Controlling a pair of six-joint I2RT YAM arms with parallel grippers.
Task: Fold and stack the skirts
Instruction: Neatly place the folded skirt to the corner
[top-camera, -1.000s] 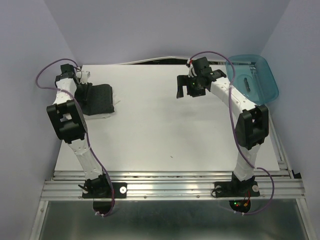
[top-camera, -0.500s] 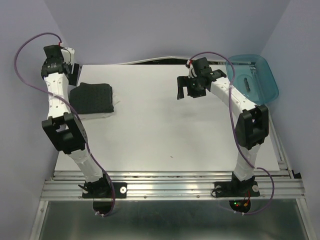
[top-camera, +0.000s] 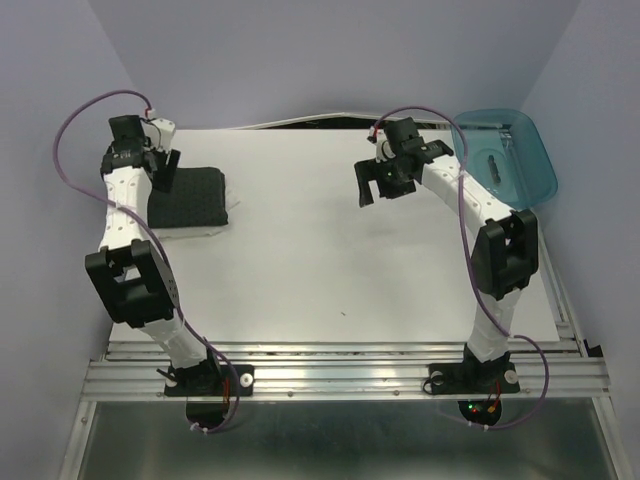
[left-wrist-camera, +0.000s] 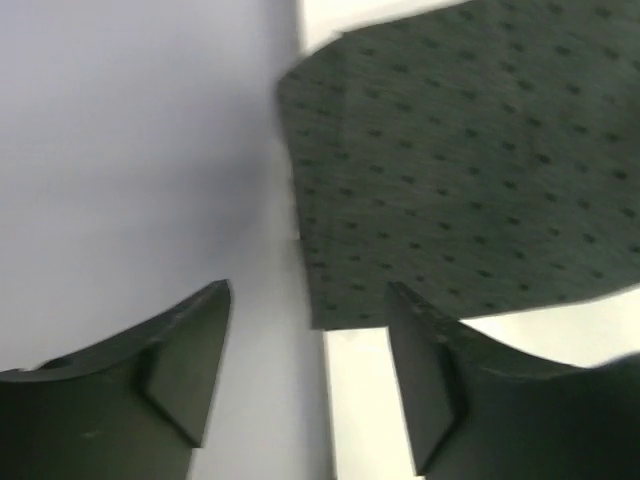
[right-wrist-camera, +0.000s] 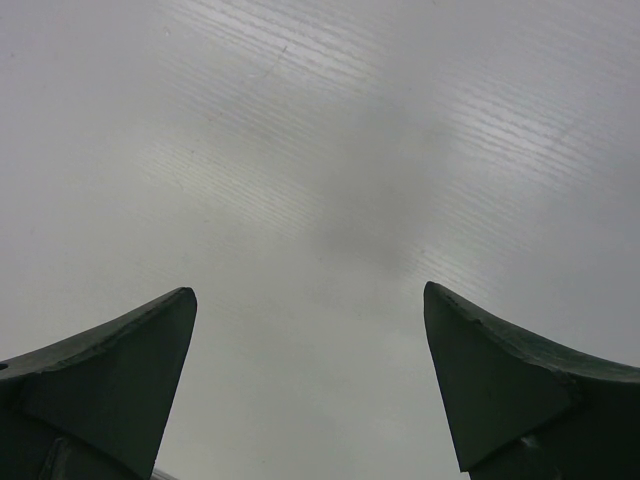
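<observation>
Folded charcoal-black dotted cloth skirt (top-camera: 190, 197) at the far-left corner of the white surface (top-camera: 330, 260), its left edge close to the lilac side wall (top-camera: 50, 250). Your left end effector (top-camera: 165, 172) hovers over that edge, fingers apart, empty. Your right end effector (top-camera: 378, 188), spread wide and empty, hangs above bare surface beside the teal plastic bin (top-camera: 520, 160). Broad open room lies between the arms.

White arms (top-camera: 468, 203) bear black joints (top-camera: 503, 255), purple cables (top-camera: 70, 117).
</observation>
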